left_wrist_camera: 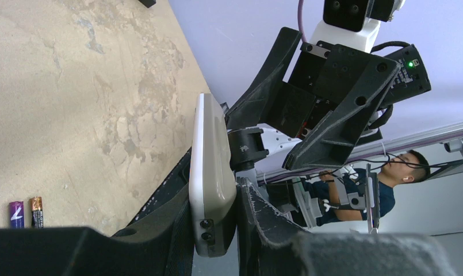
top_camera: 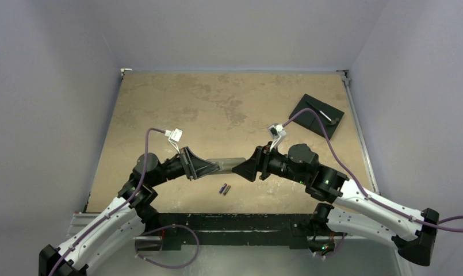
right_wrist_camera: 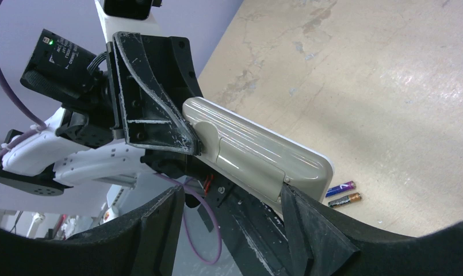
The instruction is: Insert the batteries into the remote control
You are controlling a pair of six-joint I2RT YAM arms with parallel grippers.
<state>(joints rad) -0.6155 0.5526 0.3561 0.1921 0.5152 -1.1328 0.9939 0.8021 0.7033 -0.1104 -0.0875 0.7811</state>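
Left gripper (left_wrist_camera: pixel 217 190): clamped on remote (right_wrist_camera: pixel 257 152) end, holding it off table (top_camera: pixel 217 103), grey back exposed. Right gripper (right_wrist_camera: pixel 232 195): spread around other end, likely for working cover (right_wrist_camera: pixel 252 164). Batteries (top_camera: pixel 224 188): loose side by side on table below.

Both arms bend inward, grippers facing tip to tip. The left gripper (top_camera: pixel 215 168) clamps the remote (top_camera: pixel 229 163). The right gripper (top_camera: pixel 238 169) is spread wide at its other end.

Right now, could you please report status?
Left gripper shut on slim grey-backed white remote control. Right gripper open at its other end. Two cylindrical batteries loose on tan table.
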